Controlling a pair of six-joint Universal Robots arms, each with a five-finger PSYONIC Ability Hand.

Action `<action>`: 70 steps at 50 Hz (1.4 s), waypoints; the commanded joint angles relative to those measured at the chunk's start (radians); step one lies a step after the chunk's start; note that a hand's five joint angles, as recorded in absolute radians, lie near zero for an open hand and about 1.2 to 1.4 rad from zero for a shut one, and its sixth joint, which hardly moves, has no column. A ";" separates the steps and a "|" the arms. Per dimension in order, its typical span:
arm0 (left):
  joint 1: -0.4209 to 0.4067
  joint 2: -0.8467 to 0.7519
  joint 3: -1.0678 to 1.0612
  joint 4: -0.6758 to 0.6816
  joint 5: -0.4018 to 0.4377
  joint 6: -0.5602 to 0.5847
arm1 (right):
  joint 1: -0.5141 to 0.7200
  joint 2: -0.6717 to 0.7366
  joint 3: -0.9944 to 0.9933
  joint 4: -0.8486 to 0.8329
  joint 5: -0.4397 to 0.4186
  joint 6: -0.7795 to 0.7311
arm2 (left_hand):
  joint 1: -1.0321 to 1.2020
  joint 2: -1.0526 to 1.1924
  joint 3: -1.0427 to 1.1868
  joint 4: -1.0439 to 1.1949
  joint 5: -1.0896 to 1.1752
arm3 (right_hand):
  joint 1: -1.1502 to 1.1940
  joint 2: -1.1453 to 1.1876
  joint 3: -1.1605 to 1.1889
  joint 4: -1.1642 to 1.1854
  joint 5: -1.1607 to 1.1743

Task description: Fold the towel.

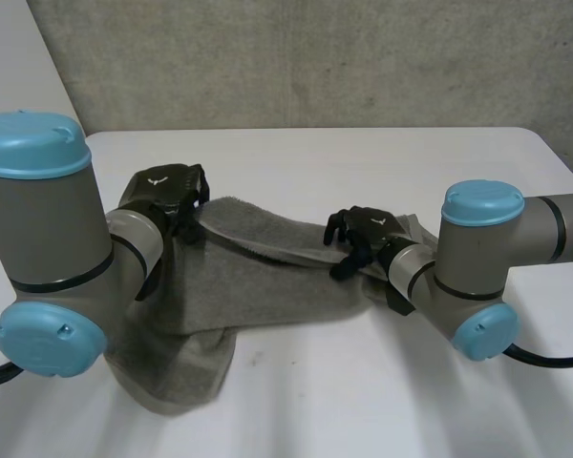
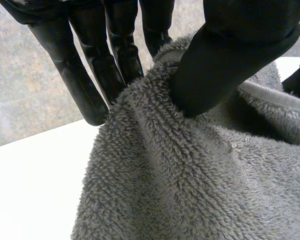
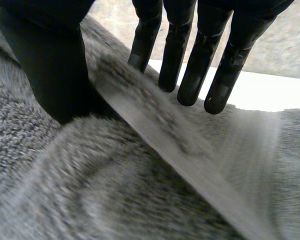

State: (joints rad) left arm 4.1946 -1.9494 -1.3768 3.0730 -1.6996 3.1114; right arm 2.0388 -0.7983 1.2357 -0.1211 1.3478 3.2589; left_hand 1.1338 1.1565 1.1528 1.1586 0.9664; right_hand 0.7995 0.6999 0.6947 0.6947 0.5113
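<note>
While the grey towel [image 1: 258, 277] lies rumpled on the near half of the white table [image 1: 363, 162], we see one long edge of it raised between the two hands, with the rest sagging down to the tabletop in front of the left arm. Our left hand [image 1: 162, 196] is clamped on one end of that edge, its thumb pressing the pile against the fingers [image 2: 82, 85] behind the cloth. Our right hand [image 1: 363, 234] is still partly open around the other end, thumb on one side of the hem and fingers [image 3: 190, 70] on the other.
</note>
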 commanded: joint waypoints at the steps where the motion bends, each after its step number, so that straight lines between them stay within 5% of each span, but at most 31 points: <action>1: 0.007 0.018 -0.010 -0.005 0.002 -0.002 | -0.026 0.011 -0.019 -0.028 0.045 -0.096 | 0.224 0.202 0.205 0.200 0.217 | 0.595 0.694 0.699 0.699 0.708; 7: 0.010 0.018 0.002 -0.005 0.003 0.009 | -0.089 -0.041 -0.007 -0.018 0.050 -0.166 | 0.262 0.240 0.243 0.238 0.255 | 0.597 0.696 0.702 0.702 0.710; 15: 0.027 0.053 0.094 -0.014 0.009 0.059 | -0.154 -0.311 -0.005 -0.008 0.020 -0.289 | 0.262 0.240 0.243 0.238 0.255 | 0.597 0.696 0.702 0.702 0.710; 24: 0.018 0.124 0.168 -0.089 0.012 0.133 | -0.160 -0.528 -0.088 0.258 -0.058 -0.484 | 0.262 0.240 0.243 0.238 0.255 | 0.597 0.696 0.702 0.702 0.710; 36: 0.032 0.107 0.159 -0.362 0.078 0.239 | -0.167 -0.492 -0.136 0.673 -0.062 -0.737 | 0.262 0.240 0.243 0.238 0.255 | 0.597 0.696 0.702 0.702 0.710; 43: 0.038 -0.057 0.214 -0.372 0.090 0.240 | -0.155 -0.325 -0.148 0.706 -0.052 -0.827 | 0.262 0.240 0.243 0.238 0.255 | 0.597 0.696 0.702 0.702 0.710; 46: 0.039 -0.141 0.325 -0.329 0.089 0.240 | -0.154 -0.236 -0.199 0.663 -0.050 -0.812 | 0.262 0.240 0.243 0.238 0.255 | 0.597 0.696 0.702 0.702 0.710; 52: 0.053 -0.233 0.568 -0.232 0.086 0.233 | -0.123 -0.127 -0.364 0.319 0.019 -0.653 | 0.262 0.240 0.243 0.238 0.255 | 0.597 0.696 0.702 0.702 0.710; 56: 0.053 -0.269 0.804 -0.078 0.069 0.224 | -0.117 -0.177 -0.383 -0.056 0.082 -0.530 | 0.262 0.240 0.243 0.238 0.255 | 0.597 0.696 0.702 0.702 0.710; 61: 0.053 -0.235 0.857 0.050 0.003 0.211 | -0.118 -0.295 -0.313 -0.267 0.094 -0.478 | 0.262 0.240 0.243 0.238 0.255 | 0.597 0.696 0.702 0.702 0.710; 70: 0.055 -0.114 0.552 0.006 -0.117 0.144 | -0.118 -0.366 -0.196 -0.172 0.040 -0.481 | 0.262 0.240 0.243 0.238 0.255 | 0.597 0.696 0.702 0.702 0.710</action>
State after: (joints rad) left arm 4.2479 -2.1492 -0.5676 3.1179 -1.7470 3.3002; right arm 1.9223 -1.1190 0.9566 -0.3803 1.4297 2.7858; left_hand 1.1587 1.2175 1.2164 1.2173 1.0192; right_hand 1.3909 1.2135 1.2147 1.2172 1.0344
